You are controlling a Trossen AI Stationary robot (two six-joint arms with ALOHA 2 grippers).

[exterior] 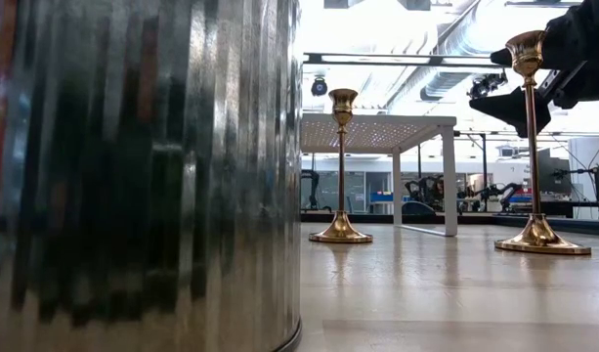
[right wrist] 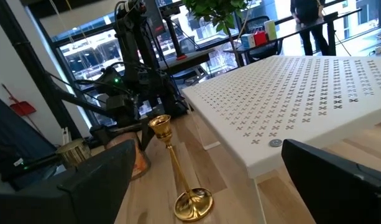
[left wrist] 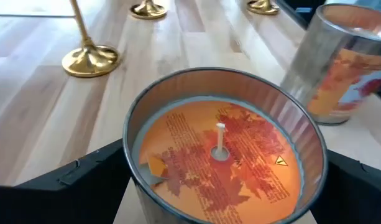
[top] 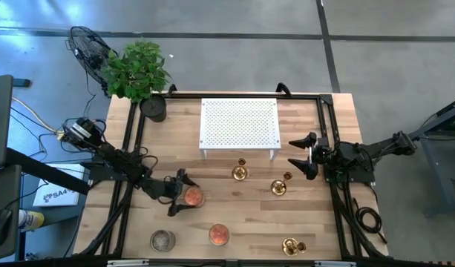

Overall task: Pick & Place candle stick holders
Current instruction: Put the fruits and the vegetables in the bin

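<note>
Candle stick holders are stood on the bench just in front of the white perforated stand. Beside them, the right gripper is held wide open, empty. An orange candle tin is enclosed by the left gripper.

Item count on the worktop:
- Candle stick holders: three, at.
- Candle tins: three, at.
- White perforated stand: one.
- Potted plant: one.
</note>
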